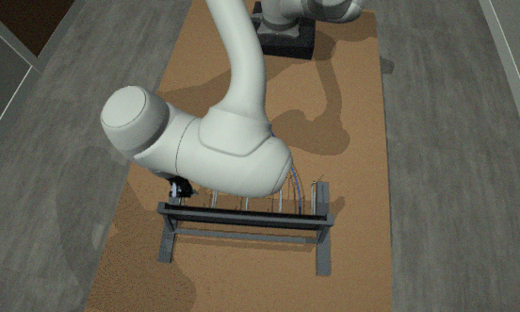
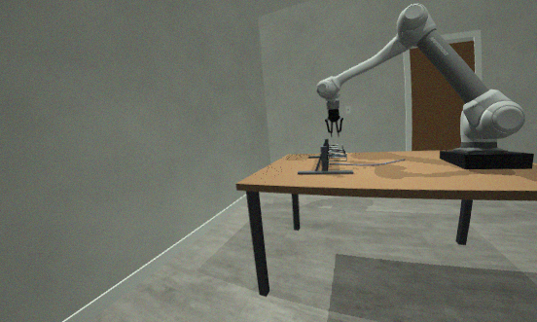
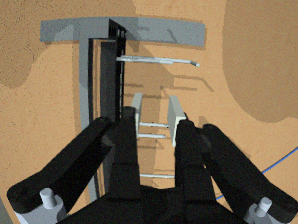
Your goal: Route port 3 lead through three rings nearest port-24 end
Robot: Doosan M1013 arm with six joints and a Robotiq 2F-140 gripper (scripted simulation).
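The gripper (image 1: 195,191) (image 2: 335,134) (image 3: 156,117) is partly open and empty, above the port-24 end of the rack (image 1: 245,220) (image 2: 324,159) (image 3: 83,65). Its fingertips stand higher than the rack's top in the exterior view. The end ring (image 3: 160,61) lies ahead of the fingertips in the wrist view; another ring (image 3: 154,125) shows between and below them. The blue lead (image 1: 298,184) (image 2: 375,164) (image 3: 280,167) leaves the panel near its port-3 end and runs toward the robot base, partly hidden by the arm in the top view. No blue shows in these two rings.
The rack stands upright on its feet (image 1: 323,259) (image 2: 326,172) (image 3: 187,34) on the table (image 1: 358,250) (image 2: 413,180). More rings (image 1: 281,200) (image 1: 313,198) stand toward the port-3 end. The arm (image 1: 235,160) hangs over the rack's front. The robot's black base block (image 1: 287,49) (image 2: 486,161) is at the far end.
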